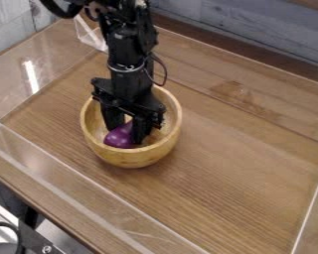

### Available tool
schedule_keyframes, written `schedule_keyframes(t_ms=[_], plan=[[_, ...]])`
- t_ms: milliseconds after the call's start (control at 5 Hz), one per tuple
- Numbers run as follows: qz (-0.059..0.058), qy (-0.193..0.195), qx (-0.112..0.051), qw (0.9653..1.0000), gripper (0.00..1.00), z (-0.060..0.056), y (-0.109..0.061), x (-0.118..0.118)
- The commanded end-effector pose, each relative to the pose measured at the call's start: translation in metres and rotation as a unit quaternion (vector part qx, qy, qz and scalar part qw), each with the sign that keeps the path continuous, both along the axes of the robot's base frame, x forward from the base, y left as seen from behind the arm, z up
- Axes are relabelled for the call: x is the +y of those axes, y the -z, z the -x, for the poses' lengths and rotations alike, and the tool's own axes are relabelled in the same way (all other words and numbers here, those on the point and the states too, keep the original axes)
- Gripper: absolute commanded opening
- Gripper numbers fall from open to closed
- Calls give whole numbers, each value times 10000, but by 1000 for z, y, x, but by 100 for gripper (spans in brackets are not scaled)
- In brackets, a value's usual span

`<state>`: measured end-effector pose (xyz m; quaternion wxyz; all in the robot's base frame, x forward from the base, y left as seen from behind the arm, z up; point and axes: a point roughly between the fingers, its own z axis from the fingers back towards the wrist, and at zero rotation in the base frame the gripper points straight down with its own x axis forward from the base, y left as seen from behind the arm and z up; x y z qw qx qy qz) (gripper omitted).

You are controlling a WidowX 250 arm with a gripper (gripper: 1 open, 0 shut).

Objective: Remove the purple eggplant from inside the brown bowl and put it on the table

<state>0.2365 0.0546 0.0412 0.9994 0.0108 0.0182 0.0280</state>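
The brown bowl (171, 127) stands on the table (241, 193) left of centre. Inside it lies the purple eggplant (115, 140), glossy, with its upper end hidden behind the fingers. My black gripper (128, 130) reaches straight down into the bowl. Its two fingers (146, 123) are drawn in against the eggplant's sides, so it is shut on the eggplant. The eggplant still rests on the bowl's bottom.
Clear acrylic walls (29, 74) run along the table's edges, close to the bowl on the left and front. Bare wood-grain tabletop lies to the right of the bowl and in front of it. A cable hangs beside the arm (122, 40).
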Motion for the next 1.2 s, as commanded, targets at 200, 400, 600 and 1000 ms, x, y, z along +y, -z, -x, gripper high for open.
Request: schedule_keyframes(t_ms=[200,400,600,1000], plan=[[19,-70,-115,9999,0,-1,-8,2],[39,-87,-108,9999,0,0,-10,2],[60,-103,-105,9999,0,1,-11,1],[113,-82,-98,9999,0,4,-14,-2]])
